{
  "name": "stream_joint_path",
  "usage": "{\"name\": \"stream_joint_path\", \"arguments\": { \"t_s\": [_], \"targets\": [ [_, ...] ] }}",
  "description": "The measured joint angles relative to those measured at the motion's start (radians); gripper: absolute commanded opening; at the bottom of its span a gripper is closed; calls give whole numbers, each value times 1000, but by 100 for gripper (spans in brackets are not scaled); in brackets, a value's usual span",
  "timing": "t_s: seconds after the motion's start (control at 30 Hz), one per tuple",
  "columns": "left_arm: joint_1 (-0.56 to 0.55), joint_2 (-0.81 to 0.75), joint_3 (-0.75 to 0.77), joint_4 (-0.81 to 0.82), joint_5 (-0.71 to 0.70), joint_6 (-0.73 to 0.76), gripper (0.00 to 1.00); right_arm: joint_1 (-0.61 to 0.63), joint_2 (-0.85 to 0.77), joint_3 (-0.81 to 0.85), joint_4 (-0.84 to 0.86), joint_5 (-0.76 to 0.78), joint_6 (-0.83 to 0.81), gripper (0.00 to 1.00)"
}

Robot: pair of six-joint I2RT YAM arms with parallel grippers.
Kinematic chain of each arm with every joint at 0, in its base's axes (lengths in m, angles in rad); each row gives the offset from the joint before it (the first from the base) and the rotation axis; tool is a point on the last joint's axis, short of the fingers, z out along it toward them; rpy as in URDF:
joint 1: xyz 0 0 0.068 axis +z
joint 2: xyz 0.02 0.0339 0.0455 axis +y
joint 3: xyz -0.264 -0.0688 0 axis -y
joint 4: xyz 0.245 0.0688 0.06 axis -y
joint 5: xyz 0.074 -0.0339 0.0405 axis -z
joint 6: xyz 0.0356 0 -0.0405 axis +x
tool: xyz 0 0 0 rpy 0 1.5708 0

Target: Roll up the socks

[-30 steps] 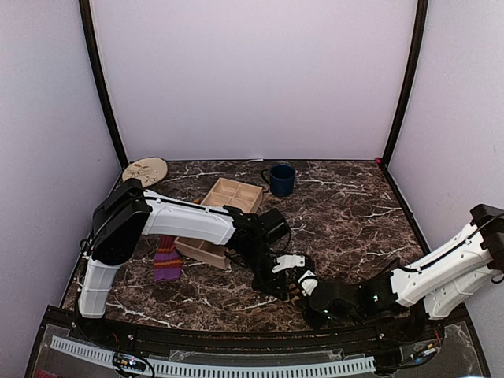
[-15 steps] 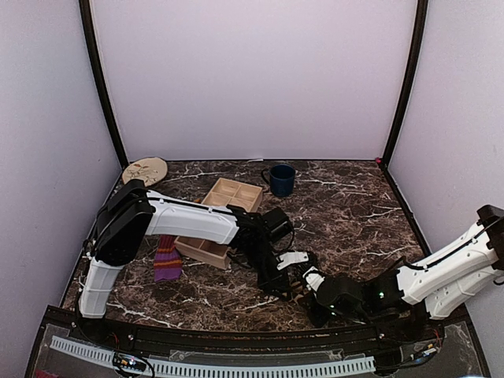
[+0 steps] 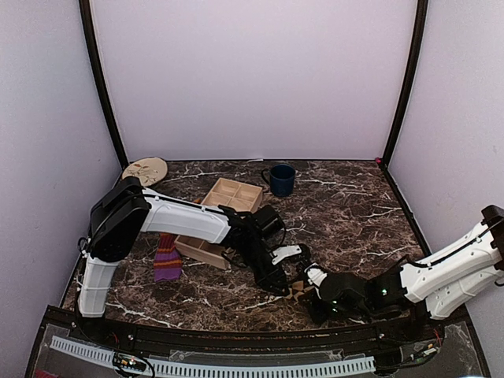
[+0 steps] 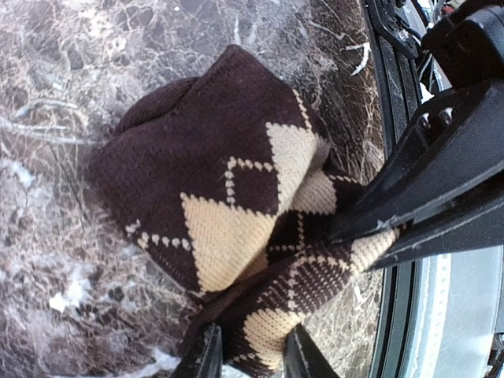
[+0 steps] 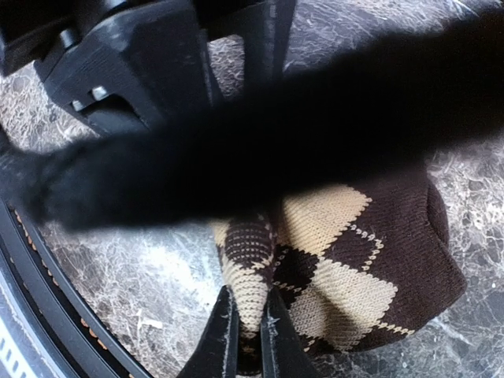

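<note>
The dark brown sock (image 4: 228, 173) with tan argyle diamonds lies bunched on the marble near the front edge, also seen as the small brown bundle (image 3: 298, 290). My left gripper (image 4: 253, 358) is open, its fingers apart with a fold of that sock lying loose between them. My right gripper (image 5: 248, 339) is shut on a narrow fold of the same brown sock (image 5: 354, 268), and its black fingers (image 4: 425, 197) reach in from the right. The purple sock (image 3: 166, 260) with orange and red stripes lies flat at the left, partly under the left arm.
A wooden compartment tray (image 3: 246, 191) stands behind the left arm. A blue mug (image 3: 280, 179) is at the back, a round tan disc (image 3: 145, 169) in the back left corner. The black front rail (image 3: 236, 339) runs right beside the brown sock.
My left gripper's jaws have parted around the brown sock's fold and the gripper has shifted slightly toward the back. The right gripper has kept its pinch, its arm sliding a little to the right.
</note>
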Motion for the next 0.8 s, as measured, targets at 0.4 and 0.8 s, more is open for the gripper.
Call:
{"name": "stream_joint_path", "arguments": {
  "t_s": [0.4,0.8],
  "targets": [
    [5,-53,-98,92,-84,-35,30,-2,-31,-14,-16,1,48,0],
    [88,-125,-212,238,-245,-80,30,-18,-73,-101,19,-37,209,0]
  ]
}}
